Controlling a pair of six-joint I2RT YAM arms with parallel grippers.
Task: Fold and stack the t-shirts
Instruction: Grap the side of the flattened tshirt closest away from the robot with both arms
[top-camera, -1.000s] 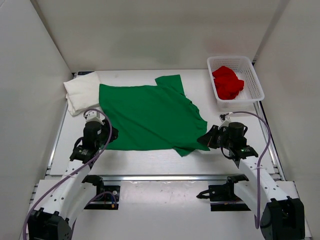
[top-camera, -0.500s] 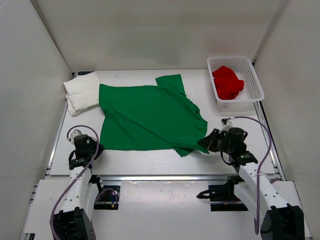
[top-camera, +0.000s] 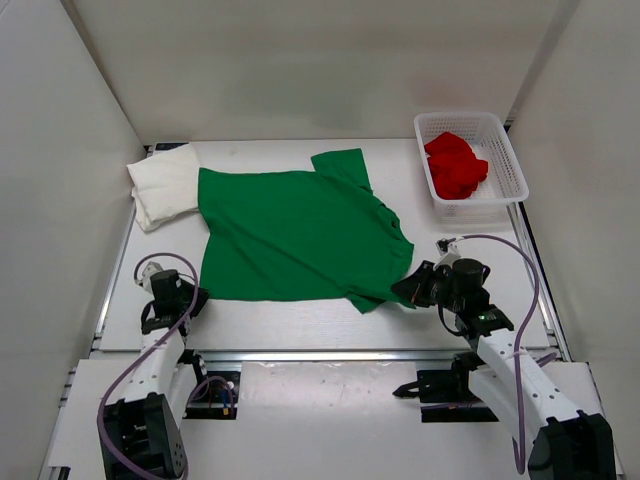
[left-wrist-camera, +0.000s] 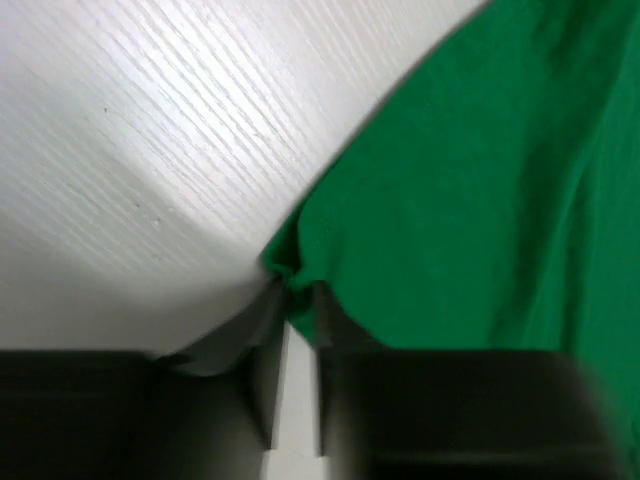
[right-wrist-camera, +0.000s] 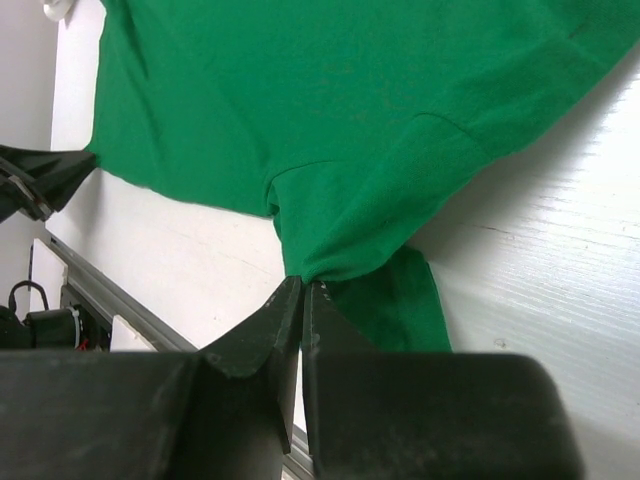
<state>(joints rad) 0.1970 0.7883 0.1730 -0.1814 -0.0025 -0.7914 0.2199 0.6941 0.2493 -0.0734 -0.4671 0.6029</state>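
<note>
The green t-shirt (top-camera: 300, 235) lies spread flat mid-table. Its near-left corner (left-wrist-camera: 290, 265) sits bunched between the tips of my left gripper (top-camera: 197, 297), whose jaws stand nearly together on the cloth (left-wrist-camera: 292, 285). My right gripper (top-camera: 405, 287) is shut on the edge of the green shirt's near-right sleeve (right-wrist-camera: 303, 283), which is lifted into a small peak. The white t-shirt (top-camera: 165, 185) lies folded at the far left, touching the green one. The red t-shirt (top-camera: 455, 165) is crumpled in the basket.
A white mesh basket (top-camera: 515, 170) stands at the far right corner. White walls close the table in on the left, back and right. A metal rail (top-camera: 320, 352) runs along the near edge, in front of both arm bases.
My left arm has drawn back from the green shirt's left edge to its near-left corner, and its jaws have narrowed onto it. The right gripper has shifted slightly nearer with the sleeve.
</note>
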